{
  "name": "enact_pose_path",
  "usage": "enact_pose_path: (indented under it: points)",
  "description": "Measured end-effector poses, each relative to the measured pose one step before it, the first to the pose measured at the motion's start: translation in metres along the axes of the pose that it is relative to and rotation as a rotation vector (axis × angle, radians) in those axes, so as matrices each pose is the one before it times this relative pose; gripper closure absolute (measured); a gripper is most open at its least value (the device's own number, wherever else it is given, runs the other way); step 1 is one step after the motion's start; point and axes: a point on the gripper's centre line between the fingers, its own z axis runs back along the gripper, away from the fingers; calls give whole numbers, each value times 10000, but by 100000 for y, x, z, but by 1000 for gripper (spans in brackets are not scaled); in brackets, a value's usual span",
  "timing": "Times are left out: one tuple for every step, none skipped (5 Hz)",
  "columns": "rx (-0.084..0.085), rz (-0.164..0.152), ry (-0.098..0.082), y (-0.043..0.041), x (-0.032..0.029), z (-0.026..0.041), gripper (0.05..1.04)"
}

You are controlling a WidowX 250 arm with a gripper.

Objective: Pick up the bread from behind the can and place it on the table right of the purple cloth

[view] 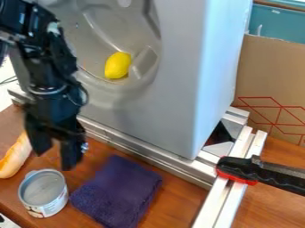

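- We see a black gripper (56, 159) hanging from the upper left over a brown wooden worktop (179, 201), its fingers pointing down and set apart, with wood visible between them.
- Nearest below it, at our lower left, a closed can (55, 206) stands upright; its round top is a grey metal lid, and its side has a pale label.
- Just right of the can, a folded dark purple cloth (119, 191) lies flat.
- At our left edge, near the gripper, we see part of a long, golden-crusted loaf (15, 158).
- Behind, a big grey housing (179, 84) has a rounded hollow, and in it rests a yellow lemon (118, 65), well apart from the gripper.
- Metal rails (143, 156) run along the housing's foot and towards us at the right, where a black and red clamp (241, 169) lies across them.
- At the upper right, we see a cardboard box (268, 67) with red lines, and a teal bin (278, 24) beyond it.
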Motion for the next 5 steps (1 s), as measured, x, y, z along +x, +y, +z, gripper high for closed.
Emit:
enact_pose_path:
  points:
    - [-5, 790, 323, 1859, 427, -1901, 85]
    - [542, 626, 151, 1187, 332, -1442, 85]
    - [780, 201, -411, 1232, 630, -3, 85]
    - [375, 71, -188, 1084, 93, 170, 85]
    - [-221, 479, -28, 2200, -428, -252, 85]
